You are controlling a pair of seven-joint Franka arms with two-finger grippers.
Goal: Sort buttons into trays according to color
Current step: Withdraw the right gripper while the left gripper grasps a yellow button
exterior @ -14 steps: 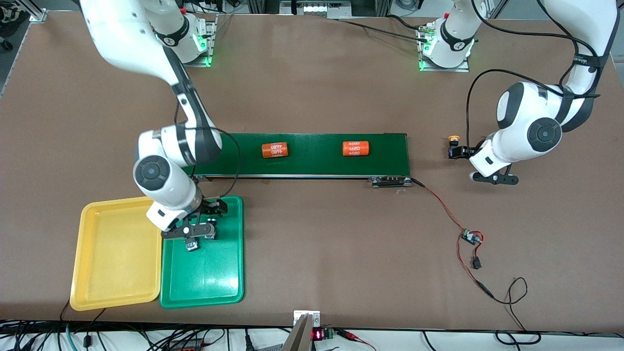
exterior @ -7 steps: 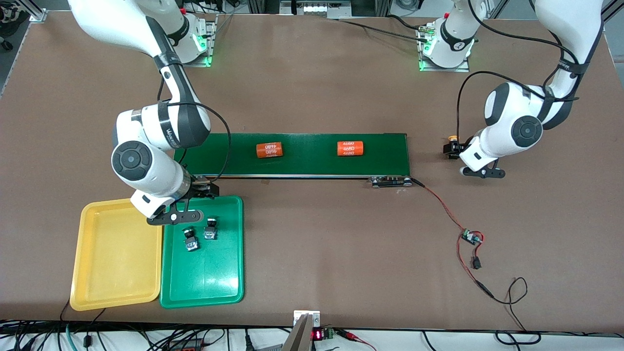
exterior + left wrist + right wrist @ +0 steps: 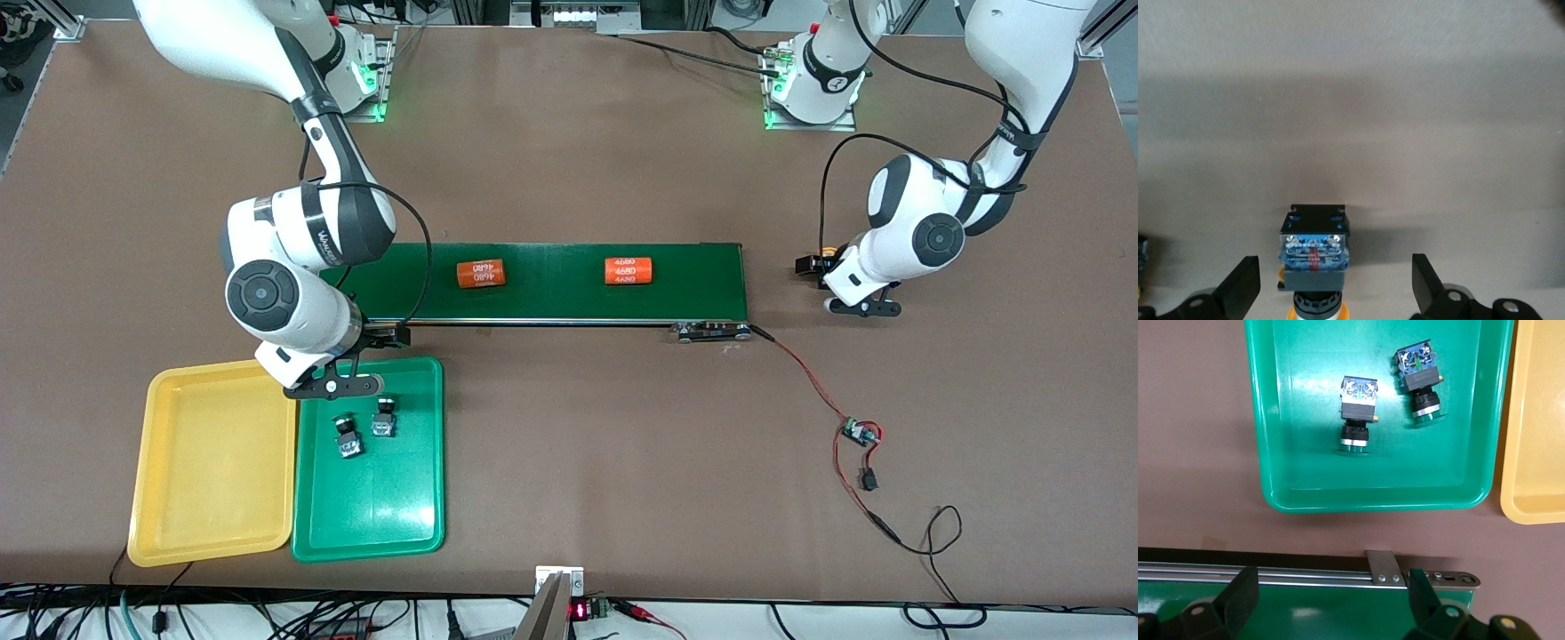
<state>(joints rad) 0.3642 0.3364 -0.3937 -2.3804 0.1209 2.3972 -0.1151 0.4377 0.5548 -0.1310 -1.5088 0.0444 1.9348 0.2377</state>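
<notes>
Two green-capped buttons [image 3: 348,437] [image 3: 384,420] lie in the green tray [image 3: 391,507]; the right wrist view shows them [image 3: 1357,407] [image 3: 1421,377] on their sides. The yellow tray [image 3: 204,498] beside it holds nothing. My right gripper [image 3: 378,340] hangs open and empty over the conveyor's edge [image 3: 1331,587], above the green tray's rim. A yellow-orange-capped button [image 3: 828,254] lies on the table past the belt's end, toward the left arm's end. My left gripper [image 3: 816,267] is open, its fingers on either side of this button [image 3: 1314,243] and clear of it.
A long dark-green conveyor belt [image 3: 551,307] carries two orange cylinders [image 3: 481,273] [image 3: 629,270]. A small circuit board with red and black wires [image 3: 858,433] lies nearer the front camera. Another dark-bodied part [image 3: 1141,257] shows at the edge of the left wrist view.
The right gripper rose off the green tray and drew back over the belt's edge, leaving both green buttons there. The left gripper slid toward the belt's end. Both cylinders drifted toward the right arm's end.
</notes>
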